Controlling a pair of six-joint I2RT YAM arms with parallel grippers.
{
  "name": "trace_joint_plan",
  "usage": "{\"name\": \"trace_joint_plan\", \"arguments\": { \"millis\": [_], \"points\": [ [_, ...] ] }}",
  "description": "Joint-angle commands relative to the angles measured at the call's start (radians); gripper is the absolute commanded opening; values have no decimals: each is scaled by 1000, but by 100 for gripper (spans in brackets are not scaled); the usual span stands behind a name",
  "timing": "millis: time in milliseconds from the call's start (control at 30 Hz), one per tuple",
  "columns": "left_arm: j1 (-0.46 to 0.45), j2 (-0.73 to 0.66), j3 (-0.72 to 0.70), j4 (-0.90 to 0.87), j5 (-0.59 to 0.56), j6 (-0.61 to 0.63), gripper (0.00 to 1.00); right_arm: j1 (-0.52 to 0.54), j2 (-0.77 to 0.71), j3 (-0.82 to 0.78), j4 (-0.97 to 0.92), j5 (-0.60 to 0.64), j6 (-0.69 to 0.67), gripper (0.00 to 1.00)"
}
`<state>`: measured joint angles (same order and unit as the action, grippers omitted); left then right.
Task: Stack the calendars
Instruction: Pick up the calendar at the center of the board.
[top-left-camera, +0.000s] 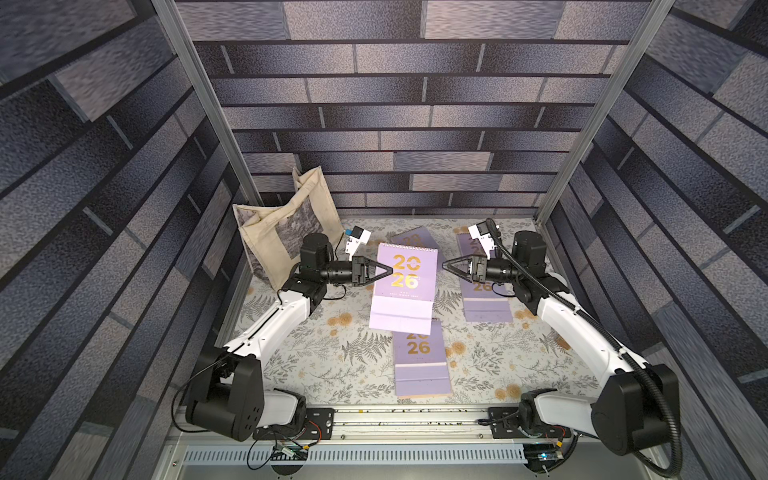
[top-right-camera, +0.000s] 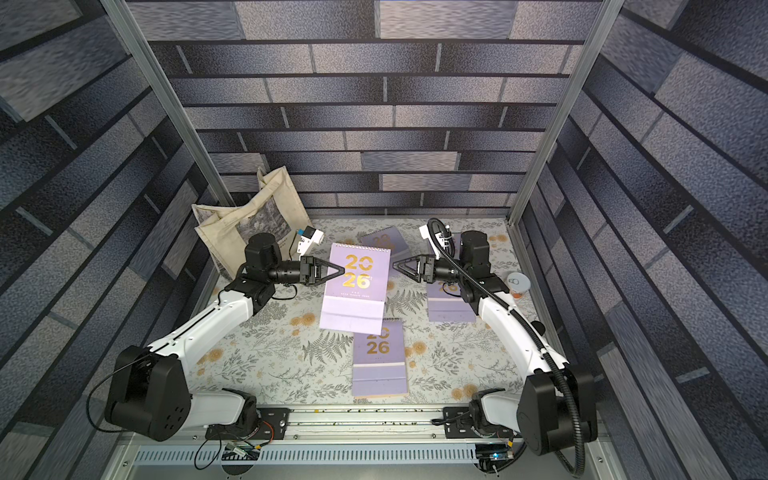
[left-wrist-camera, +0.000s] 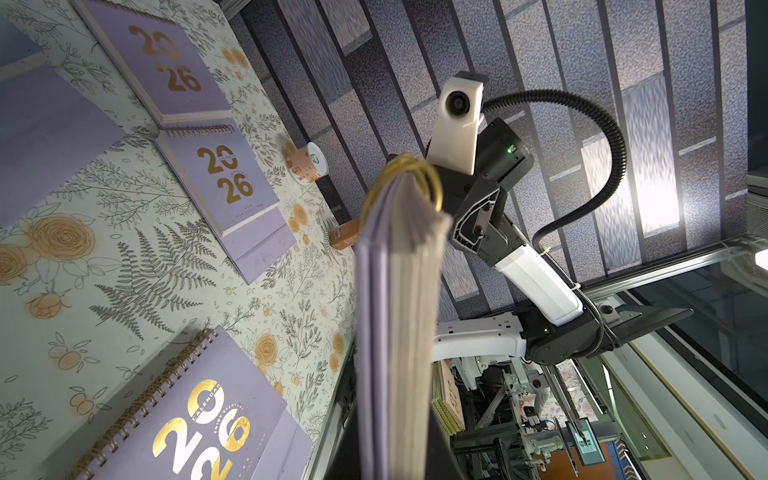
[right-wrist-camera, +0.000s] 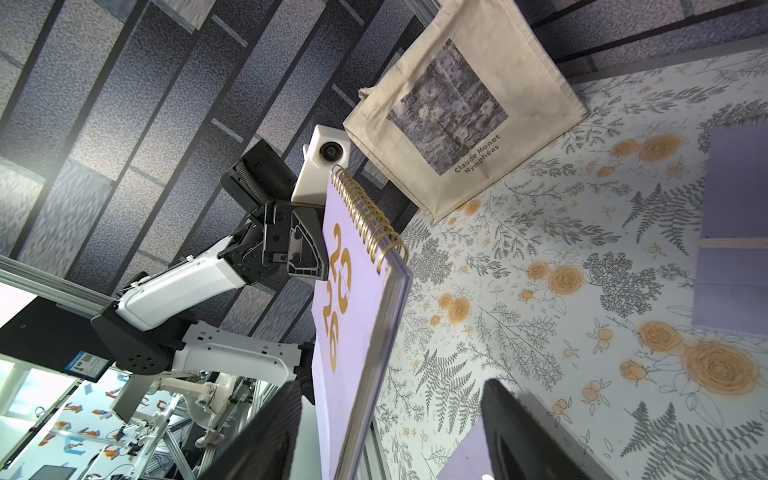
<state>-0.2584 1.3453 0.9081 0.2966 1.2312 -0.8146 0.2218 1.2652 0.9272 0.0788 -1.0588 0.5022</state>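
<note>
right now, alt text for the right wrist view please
The left gripper holds a lilac 2026 spiral calendar aloft, edge toward the open right gripper. A Claude Monet tote bag sits behind on the floral table.

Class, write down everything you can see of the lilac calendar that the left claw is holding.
The lifted calendar is a flat lilac booklet with gold "2026" lettering, a gold spiral binding along its far edge and a paler folded flap at its near end. It hangs cover-up above the floral table. The left claw is shut on one side edge; the right claw stands open by the opposite edge.
</note>
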Motion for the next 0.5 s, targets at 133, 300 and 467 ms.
{"name": "trace_joint_plan", "arguments": {
  "millis": [133, 300, 467],
  "points": [
    [-7, 1, 51, 23, 16, 30, 0, 55, -14, -51, 90, -20, 39, 71],
    [-15, 16, 53, 51, 11, 13, 0, 142, 11, -78, 152, 37, 56, 70],
    [-18, 7, 35, 70, -4, 4, 0, 180, 41, -87, 200, 55, 83, 66]
  ]
}}
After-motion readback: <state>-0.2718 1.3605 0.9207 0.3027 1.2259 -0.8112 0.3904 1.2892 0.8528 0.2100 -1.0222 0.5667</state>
